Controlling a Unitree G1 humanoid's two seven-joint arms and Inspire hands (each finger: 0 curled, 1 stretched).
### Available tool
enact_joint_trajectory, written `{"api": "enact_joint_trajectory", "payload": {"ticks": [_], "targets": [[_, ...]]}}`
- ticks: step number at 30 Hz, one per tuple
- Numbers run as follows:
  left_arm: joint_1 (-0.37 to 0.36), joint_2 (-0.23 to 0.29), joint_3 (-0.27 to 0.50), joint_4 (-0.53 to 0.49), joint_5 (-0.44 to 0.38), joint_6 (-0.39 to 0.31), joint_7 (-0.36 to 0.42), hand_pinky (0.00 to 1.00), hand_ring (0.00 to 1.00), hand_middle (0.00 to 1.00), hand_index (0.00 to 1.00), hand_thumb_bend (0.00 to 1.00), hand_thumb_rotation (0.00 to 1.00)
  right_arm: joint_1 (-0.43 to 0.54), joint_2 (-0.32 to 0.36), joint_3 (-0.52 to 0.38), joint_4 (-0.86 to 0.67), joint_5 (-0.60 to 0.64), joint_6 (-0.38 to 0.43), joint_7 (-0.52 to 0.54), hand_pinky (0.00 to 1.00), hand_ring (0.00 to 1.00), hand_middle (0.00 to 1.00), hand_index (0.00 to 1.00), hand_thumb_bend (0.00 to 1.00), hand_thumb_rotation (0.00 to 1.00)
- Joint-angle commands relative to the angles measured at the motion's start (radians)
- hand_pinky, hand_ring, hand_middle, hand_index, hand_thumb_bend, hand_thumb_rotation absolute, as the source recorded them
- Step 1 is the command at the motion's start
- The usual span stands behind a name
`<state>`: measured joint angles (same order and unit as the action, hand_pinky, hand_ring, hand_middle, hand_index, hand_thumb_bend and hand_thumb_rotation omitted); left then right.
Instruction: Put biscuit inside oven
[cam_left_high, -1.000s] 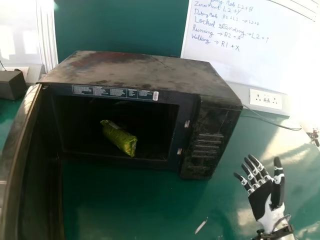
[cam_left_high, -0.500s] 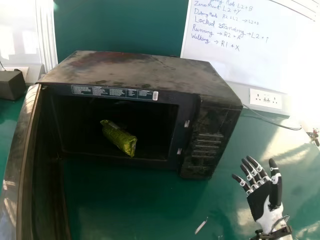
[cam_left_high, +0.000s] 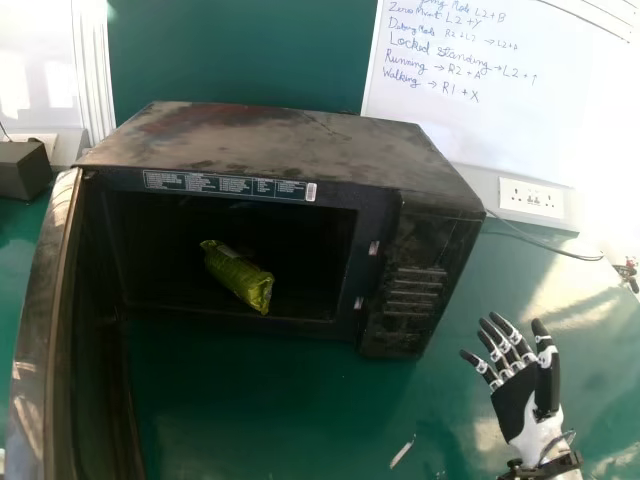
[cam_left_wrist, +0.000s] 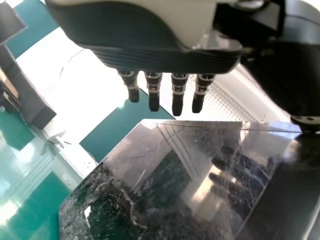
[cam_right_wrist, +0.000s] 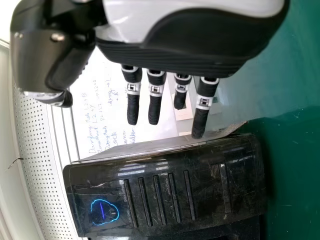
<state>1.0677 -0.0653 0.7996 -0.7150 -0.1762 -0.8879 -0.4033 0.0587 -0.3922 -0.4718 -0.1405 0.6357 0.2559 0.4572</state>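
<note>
Door (cam_left_high: 42, 330) has swung a little inward since the first frame: its near end, down at 8 o'clock in the head view, has shifted toward 3 o'clock. It's well short of closed. My right hand (cam_left_high: 518, 400), at 4 o'clock, has drifted slightly toward 9 o'clock, fingers spread wide and holding nothing, well apart from the oven (cam_left_high: 290, 145). Biscuit (cam_left_high: 240, 280) hasn't moved: green packet lying slantwise inside the oven, one end toward 11 o'clock, the other toward 5, no hand on it. So the placing part looks done to me, and what's left is probably just the shutting. My left hand (cam_left_wrist: 145, 30) is at the door's glossy face in the left wrist view, fingers (cam_left_wrist: 153, 90) straight, nothing gripped; can't tell if the thumb actually touches. I take it this hand is what's pushing the door. Next I'd want a steady push round toward 3 o'clock, following the hinge side until the door meets the front. Risks: the hand slipping off the smooth face, or a hard shove skidding the oven on the desk (cam_left_high: 250, 400). Packet seems far enough in to clear the door, my guess.
</note>
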Motion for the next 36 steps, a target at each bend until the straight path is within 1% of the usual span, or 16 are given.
{"api": "enact_joint_trajectory", "payload": {"ticks": [1, 5, 9, 13, 19, 23, 25, 28, 36], "targets": [[0.02, 0.002, 0.011, -0.017, 0.025, -0.009, 0.006, 1.0, 1.0, 1.0, 1.0, 0.7, 1.0, -0.007, 0.008, 0.004, -0.003, -0.006, -0.007, -0.006, 0.73, 0.85, 0.88, 0.85, 0.64, 0.74], [0.01, 0.015, 0.011, -0.028, 0.045, -0.001, 0.021, 1.0, 1.0, 1.0, 1.0, 0.7, 1.0, -0.008, 0.009, 0.009, -0.006, -0.002, -0.004, -0.006, 0.73, 0.86, 0.89, 0.85, 0.63, 0.74], [0.007, 0.028, 0.017, -0.045, 0.062, 0.019, 0.034, 1.0, 1.0, 1.0, 1.0, 0.71, 1.0, -0.01, 0.011, 0.012, -0.005, 0.001, -0.004, -0.007, 0.74, 0.89, 0.91, 0.86, 0.63, 0.76], [0.013, 0.05, 0.026, -0.078, 0.078, 0.062, 0.039, 1.0, 1.0, 1.0, 1.0, 0.71, 1.0, -0.01, 0.013, 0.014, -0.003, -0.002, -0.01, -0.004, 0.77, 0.9, 0.93, 0.89, 0.62, 0.79], [0.01, 0.091, 0.036, -0.12, 0.088, 0.125, 0.037, 1.0, 1.0, 1.0, 0.99, 0.72, 1.0, -0.012, 0.019, 0.015, -0.007, -0.006, -0.007, -0.016, 0.82, 0.93, 0.93, 0.9, 0.59, 0.78], [0.007, 0.11, 0.052, -0.136, 0.092, 0.154, 0.037, 1.0, 1.0, 1.0, 0.98, 0.71, 1.0, -0.012, 0.018, 0.018, -0.009, -0.004, -0.006, -0.013, 0.79, 0.92, 0.93, 0.9, 0.6, 0.77], [0.004, 0.122, 0.071, -0.142, 0.103, 0.165, 0.037, 1.0, 1.0, 1.0, 0.98, 0.71, 1.0, -0.011, 0.018, 0.02, -0.008, -0.007, -0.009, -0.012, 0.78, 0.91, 0.93, 0.91, 0.61, 0.79], [0.006, 0.14, 0.111, -0.157, 0.126, 0.182, 0.035, 1.0, 1.0, 1.0, 0.98, 0.71, 1.0, -0.008, 0.019, 0.021, -0.007, -0.003, -0.008, -0.01, 0.75, 0.9, 0.92, 0.92, 0.63, 0.84], [-0.006, 0.186, 0.147, -0.177, 0.137, 0.222, 0.026, 1.0, 1.0, 1.0, 0.96, 0.71, 1.0, -0.006, 0.02, 0.024, -0.015, -0.006, -0.004, -0.021, 0.69, 0.87, 0.9, 0.92, 0.64, 0.87]]}}
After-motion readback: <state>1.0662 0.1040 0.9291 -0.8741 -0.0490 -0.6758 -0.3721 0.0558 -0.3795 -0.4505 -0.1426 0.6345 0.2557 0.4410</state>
